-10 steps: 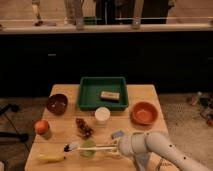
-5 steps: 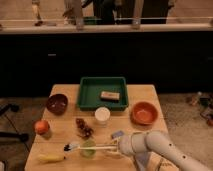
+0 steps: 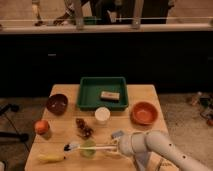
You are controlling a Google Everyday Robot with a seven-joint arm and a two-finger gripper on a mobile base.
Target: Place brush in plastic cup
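- Near the front edge of the wooden table (image 3: 145, 95), the brush (image 3: 92, 147) lies level, its pale head at the left and its slim handle running right towards the arm.
- Its middle passes across or just over the plastic cup (image 3: 88, 148); I cannot tell whether it touches the rim. The cup stands upright, towards the front left corner.
- At the right end of the handle sits the gripper (image 3: 119, 146), low over the table's front edge. Its fingers grip the handle.
- Step in hand, by my judgement: carrying the brush to the cup; it is not yet standing inside.
- Next move calls for tipping the brush so one end drops into the cup's mouth, gently, since so light a cup could topple.
- Surroundings: a yellow banana (image 3: 51, 158) by the front left corner; a white cup (image 3: 102, 115) mid-table; a green tray (image 3: 85, 100) at the back edge; an orange bowl (image 3: 145, 112) to the right; a dark bowl (image 3: 57, 103) to the left.
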